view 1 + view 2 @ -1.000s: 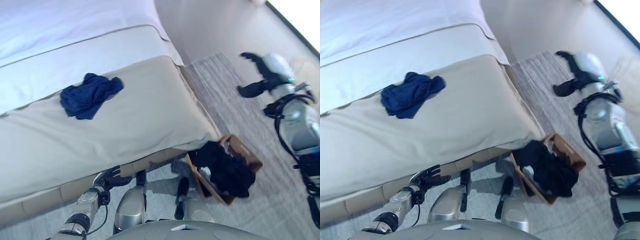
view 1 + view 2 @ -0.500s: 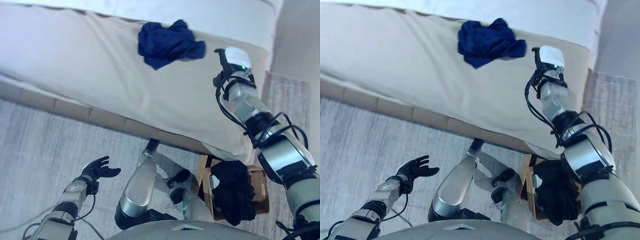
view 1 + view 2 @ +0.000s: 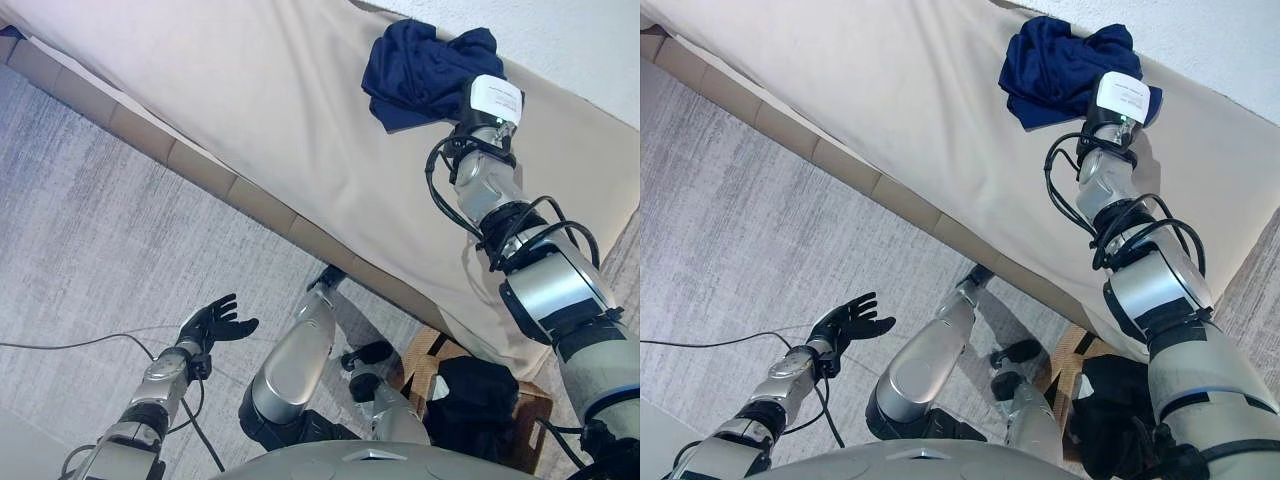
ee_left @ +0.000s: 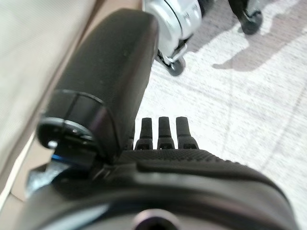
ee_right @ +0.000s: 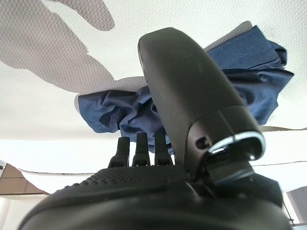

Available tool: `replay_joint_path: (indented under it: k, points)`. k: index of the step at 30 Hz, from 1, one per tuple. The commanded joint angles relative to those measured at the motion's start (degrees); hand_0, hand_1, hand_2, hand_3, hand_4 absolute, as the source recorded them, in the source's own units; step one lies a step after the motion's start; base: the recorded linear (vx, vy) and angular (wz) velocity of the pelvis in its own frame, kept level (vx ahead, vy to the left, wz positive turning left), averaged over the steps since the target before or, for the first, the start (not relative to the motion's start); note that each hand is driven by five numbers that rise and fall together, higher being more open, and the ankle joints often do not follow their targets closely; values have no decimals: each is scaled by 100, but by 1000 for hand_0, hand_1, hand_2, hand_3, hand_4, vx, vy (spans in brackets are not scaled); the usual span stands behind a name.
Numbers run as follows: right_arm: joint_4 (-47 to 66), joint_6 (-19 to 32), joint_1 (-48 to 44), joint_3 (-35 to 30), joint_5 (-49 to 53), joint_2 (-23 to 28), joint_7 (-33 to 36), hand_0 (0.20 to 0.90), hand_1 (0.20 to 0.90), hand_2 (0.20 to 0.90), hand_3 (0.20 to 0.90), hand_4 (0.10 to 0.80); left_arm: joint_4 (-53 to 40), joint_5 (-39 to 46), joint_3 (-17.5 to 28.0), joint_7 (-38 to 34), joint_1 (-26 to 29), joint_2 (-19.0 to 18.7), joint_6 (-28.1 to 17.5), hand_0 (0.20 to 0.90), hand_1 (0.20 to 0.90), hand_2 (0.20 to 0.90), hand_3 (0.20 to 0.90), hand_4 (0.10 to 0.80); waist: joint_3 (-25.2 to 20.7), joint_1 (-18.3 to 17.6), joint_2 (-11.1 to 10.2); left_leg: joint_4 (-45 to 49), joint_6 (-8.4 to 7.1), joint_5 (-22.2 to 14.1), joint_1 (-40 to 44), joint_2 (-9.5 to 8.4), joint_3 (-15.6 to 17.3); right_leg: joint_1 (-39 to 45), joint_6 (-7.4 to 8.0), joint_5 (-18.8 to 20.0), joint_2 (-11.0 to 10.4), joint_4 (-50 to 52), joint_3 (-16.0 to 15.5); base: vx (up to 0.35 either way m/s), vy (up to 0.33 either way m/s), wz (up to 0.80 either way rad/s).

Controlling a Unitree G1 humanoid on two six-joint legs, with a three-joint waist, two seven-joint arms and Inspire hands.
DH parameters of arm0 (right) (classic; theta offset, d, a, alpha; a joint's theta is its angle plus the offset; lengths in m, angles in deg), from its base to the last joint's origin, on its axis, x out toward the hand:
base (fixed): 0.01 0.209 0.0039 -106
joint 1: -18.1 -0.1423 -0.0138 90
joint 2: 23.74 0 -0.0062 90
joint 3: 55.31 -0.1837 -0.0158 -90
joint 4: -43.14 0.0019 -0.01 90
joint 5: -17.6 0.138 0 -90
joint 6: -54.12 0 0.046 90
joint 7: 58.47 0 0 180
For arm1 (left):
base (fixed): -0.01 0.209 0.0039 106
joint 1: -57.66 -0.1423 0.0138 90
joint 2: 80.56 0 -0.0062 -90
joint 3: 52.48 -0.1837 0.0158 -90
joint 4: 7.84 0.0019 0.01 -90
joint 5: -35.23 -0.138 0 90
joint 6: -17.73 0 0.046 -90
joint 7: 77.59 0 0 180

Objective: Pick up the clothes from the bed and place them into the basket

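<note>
A crumpled blue garment (image 3: 425, 62) lies on the bed (image 3: 260, 110), back from its near edge, and the right hand (image 5: 144, 148) hangs just over it with fingers straight, gripping nothing. The left hand (image 3: 213, 322) is spread open and empty above the floor (image 3: 90, 260), while dark clothes (image 3: 475, 395) already fill the basket (image 3: 418, 362) below the bed's edge.

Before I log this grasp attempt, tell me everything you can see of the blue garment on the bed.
The blue garment is dark navy, soft-looking cloth, crumpled into a loose heap of folds. It lies on the beige bed cover, near the seam with the white sheet. The right hand reaches it with straight fingers at its near edge; whether they touch the cloth cannot be told. It is not lifted.
</note>
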Motion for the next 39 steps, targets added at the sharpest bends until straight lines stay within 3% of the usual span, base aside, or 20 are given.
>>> replay_joint_path:
  k: [1,5,13,20,22,23,24,29,32,36,39]
  points:
    - [345,-22,-841,479,-533,285,789,900,900,900,900,800,-98,298,-212,92,-446,-193,-286,900,900,900,900,800,38,110,239,-287,504,-194,2,99,303,-146,-230,-313,-300,1387,79,-28,68,5]
    - [383,-11,-1086,500,-608,292,1285,900,900,900,900,800,-243,463,-281,169,-542,-151,-346,900,900,900,900,800,38,164,305,-181,518,-168,-242,72,249,-424,-179,-292,-393,1693,65,-33,62,9]
    - [-300,-444,-1536,749,-459,172,770,900,900,900,900,800,-282,552,-186,416,-672,-248,-344,900,900,900,900,800,38,397,338,-55,526,-129,-618,61,174,-792,-112,-279,-504,1979,-173,-26,18,14]
    - [-607,-587,-1916,992,-318,182,203,900,900,900,900,800,-369,622,-81,577,-803,-358,-353,900,900,900,900,800,38,489,274,-32,502,-60,-885,110,112,-998,-94,-332,-441,2117,-276,-5,-10,9]
    - [-685,-837,-2022,1028,-67,176,-224,900,900,900,900,800,-414,620,-52,643,-861,-382,-390,900,900,900,900,800,38,522,259,-54,486,-26,-958,127,86,-1076,-71,-297,-461,2166,-334,11,-6,5]
    - [-704,-856,-2044,1025,128,179,-249,389,389,389,304,204,-442,605,-31,652,-876,-396,-384,900,900,900,900,800,38,529,246,-57,487,-24,-982,133,83,-1089,-61,-285,-463,2156,-360,13,-21,4]
    - [-737,-862,-2072,1026,226,181,-245,300,300,300,200,100,-474,611,-22,650,-890,-410,-372,900,900,900,900,800,38,536,232,-55,481,-25,-998,149,78,-1104,-54,-276,-463,2147,-387,11,-23,5]
    - [-779,-632,-2159,977,408,171,-23,300,300,300,200,100,-524,571,93,665,-983,-490,-379,900,900,900,900,800,38,548,139,46,477,-116,-1020,185,83,-1113,2,-119,-460,2076,-439,8,-19,0]
    - [-588,-131,-2174,889,672,224,633,300,300,300,200,100,-466,547,159,594,-1010,-518,-475,900,900,900,900,800,38,459,25,63,477,-207,-927,239,123,-1060,36,6,-390,1924,-369,-7,-39,-12]
    - [-48,282,-2011,717,506,366,904,300,300,300,200,100,-388,380,285,417,-1023,-559,-475,900,900,900,900,800,38,280,-163,130,513,-399,-694,259,235,-954,84,196,-321,1771,-166,-13,-58,-32]
    - [820,472,-1804,759,460,657,978,300,300,300,200,100,-248,227,347,134,-977,-633,-340,900,900,900,900,800,38,12,-376,147,530,-597,-314,322,380,-777,85,296,-215,1522,203,-25,-61,-52]
